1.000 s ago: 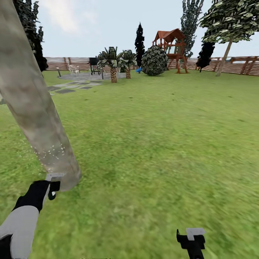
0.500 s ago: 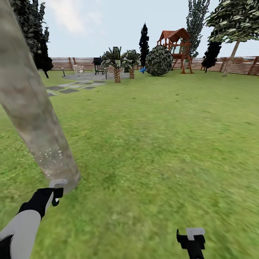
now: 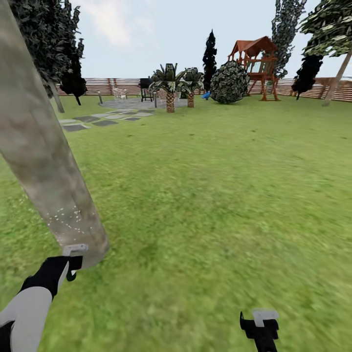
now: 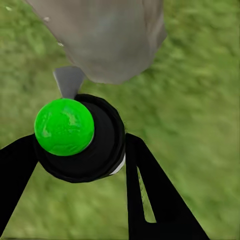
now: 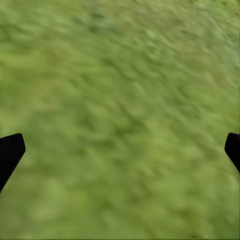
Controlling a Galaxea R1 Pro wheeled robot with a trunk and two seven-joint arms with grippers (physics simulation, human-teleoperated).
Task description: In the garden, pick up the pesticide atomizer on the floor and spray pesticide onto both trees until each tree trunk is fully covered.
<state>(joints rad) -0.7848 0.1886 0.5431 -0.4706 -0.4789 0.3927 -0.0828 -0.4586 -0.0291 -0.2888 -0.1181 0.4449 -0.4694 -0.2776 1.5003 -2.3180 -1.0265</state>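
Background scenery has slid rightward as the head turned; left end effector (image 4: 80, 150) grips the atomizer (image 4: 75, 135) at the tree trunk (image 3: 44, 161); right end effector (image 5: 120, 150) gapes empty. Sweep the nozzle steadily upward.

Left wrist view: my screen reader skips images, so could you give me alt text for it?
Two black gripper fingers clasp a black round atomizer with a glossy green ball top, its grey nozzle aimed at the base of a thick mottled beige-grey tree trunk. Blurry green grass lies all around.

Left arm (image 3: 24, 313): pale grey forearm, black wrist; both grippers black, each topped by a light grey bracket (image 3: 264, 315).
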